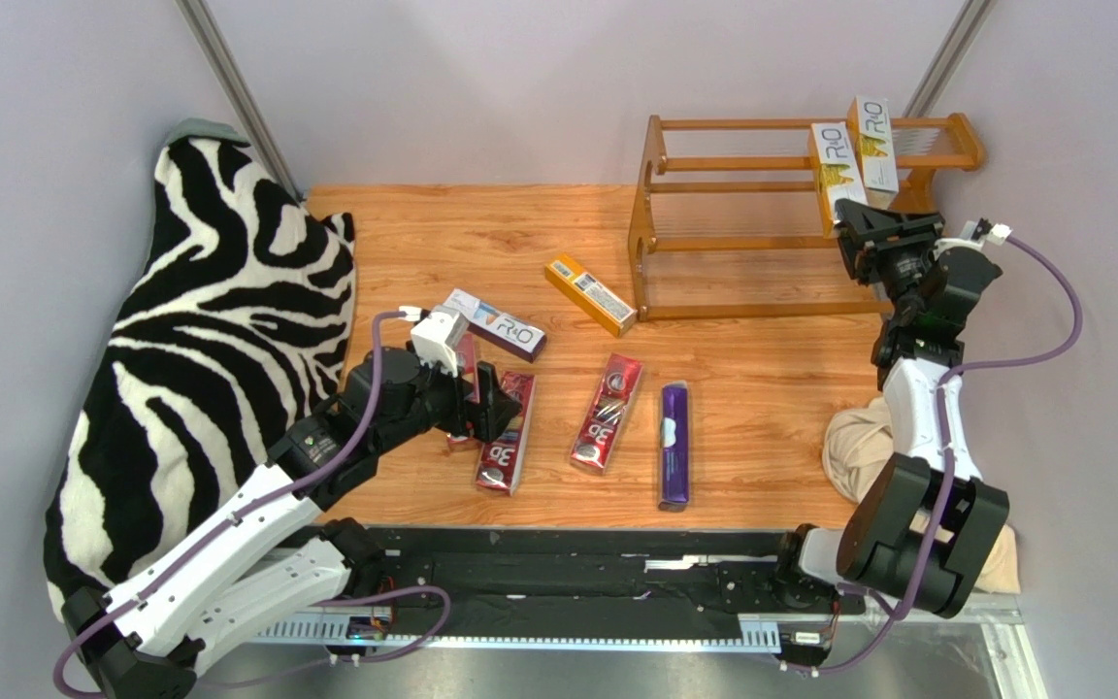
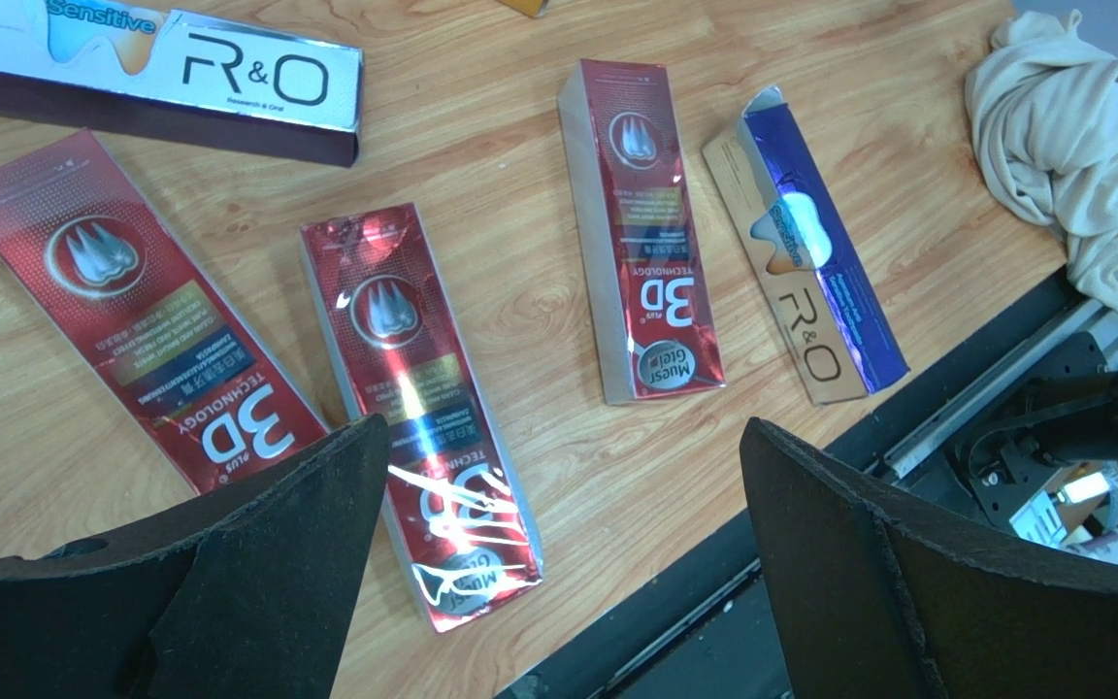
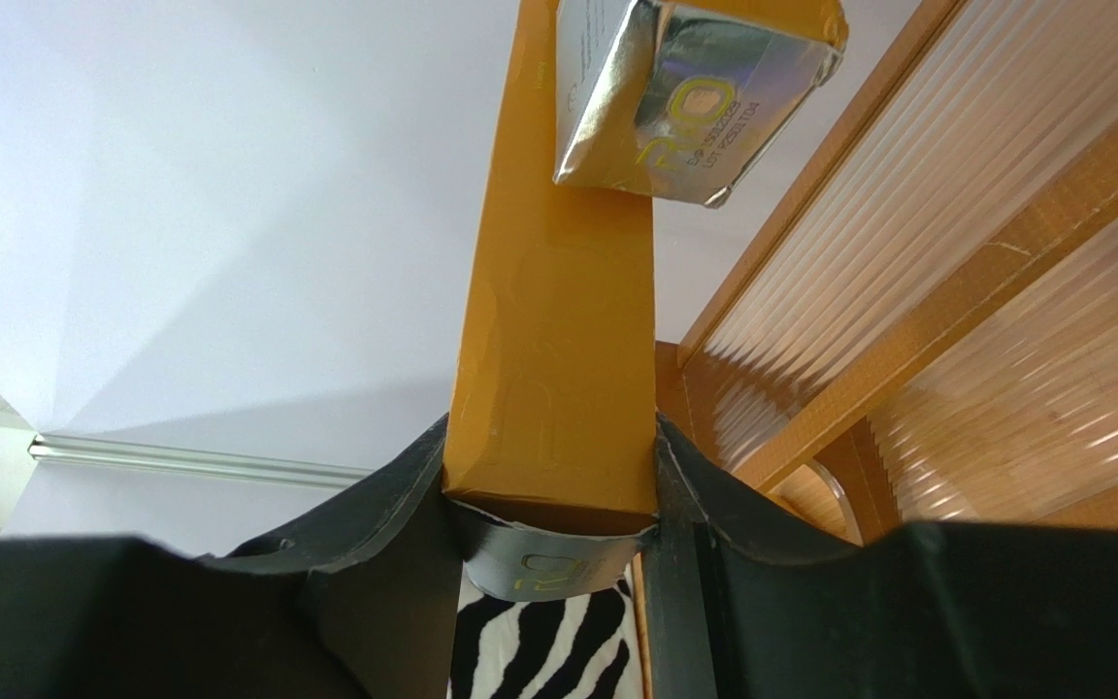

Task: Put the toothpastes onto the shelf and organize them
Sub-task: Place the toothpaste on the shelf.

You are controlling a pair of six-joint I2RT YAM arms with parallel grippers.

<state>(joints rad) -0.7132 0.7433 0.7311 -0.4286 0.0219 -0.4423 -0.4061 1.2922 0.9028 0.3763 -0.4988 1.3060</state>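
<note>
**A:** Right fingers [image 3: 376, 539] clamped on an orange-yellow carton [image 3: 558, 335] at the shelf [image 1: 733, 124]. Is it placing?

**B:** It looks so. Next it must settle the carton on the rods and release it without nudging the neighbouring carton [image 3: 696, 88] close beside it.

**A:** And the left fingers [image 2: 273, 554]?

**B:** Spread wide above a red carton [image 2: 412, 393] on the counter [image 2: 507, 146]. A purple carton [image 2: 813, 277] waits nearby, and a zebra cloth [image 1: 201, 335] crowds the left side.
</note>
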